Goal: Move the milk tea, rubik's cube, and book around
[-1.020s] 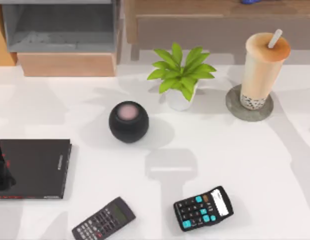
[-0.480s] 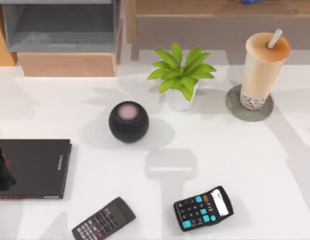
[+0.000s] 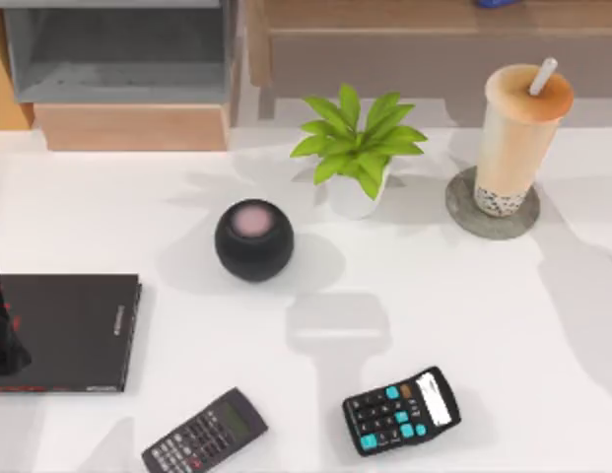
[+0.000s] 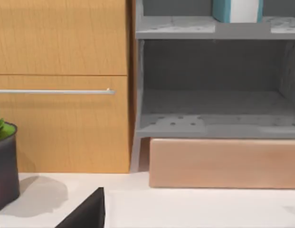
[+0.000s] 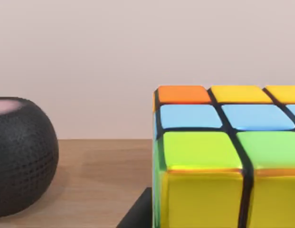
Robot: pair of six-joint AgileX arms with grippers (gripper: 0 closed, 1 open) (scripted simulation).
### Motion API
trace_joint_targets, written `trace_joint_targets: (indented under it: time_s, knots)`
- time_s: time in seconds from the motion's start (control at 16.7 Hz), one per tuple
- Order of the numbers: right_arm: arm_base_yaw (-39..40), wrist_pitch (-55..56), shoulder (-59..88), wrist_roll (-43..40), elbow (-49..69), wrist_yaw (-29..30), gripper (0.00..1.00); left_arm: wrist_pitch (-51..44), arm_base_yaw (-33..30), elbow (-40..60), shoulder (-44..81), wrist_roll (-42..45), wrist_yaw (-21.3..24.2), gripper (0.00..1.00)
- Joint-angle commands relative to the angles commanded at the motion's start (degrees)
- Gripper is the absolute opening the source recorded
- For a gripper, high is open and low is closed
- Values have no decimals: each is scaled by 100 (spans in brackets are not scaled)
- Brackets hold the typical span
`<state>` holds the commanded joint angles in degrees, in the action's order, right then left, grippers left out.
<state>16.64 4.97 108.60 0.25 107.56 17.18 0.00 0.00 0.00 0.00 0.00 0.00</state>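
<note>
Whether my right gripper is apart or closed I cannot tell. A dark wedge at the lower edge of the right wrist view may be part of it, but I would not swear to that. Right in front of that camera is the rubik's cube, very close. It sits on a wooden surface with a dark round speaker beside it and apart from it.

I judge the step in hand to be the approach to the cube. To do it well I should come in level and square to a flat face. The pads should land on opposite sides rather than across a corner, so the cube cannot twist out. I should also keep clear of the speaker on the way.

From this view my wrist looks low and roughly level, aimed at the cube's side.

The milk tea stands upright on a grey coaster at the table's far right, near the plant. The book, black-covered, lies flat at the table's left edge in the top view. Both look untouched, so most of the task seems to lie ahead.

My left arm is parked at the table's left edge over the black book, and I cannot tell its gripper's state either.
</note>
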Motion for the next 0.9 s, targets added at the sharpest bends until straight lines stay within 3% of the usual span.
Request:
trace_joint_targets:
  time_s: [0.42, 0.9]
  knots:
    - [-222, -348, 435, 62, 379, -85, 0, 0, 0, 0, 0, 0, 0, 100]
    - [-222, -348, 435, 62, 379, -85, 60, 0, 0, 0, 0, 0, 0, 100]
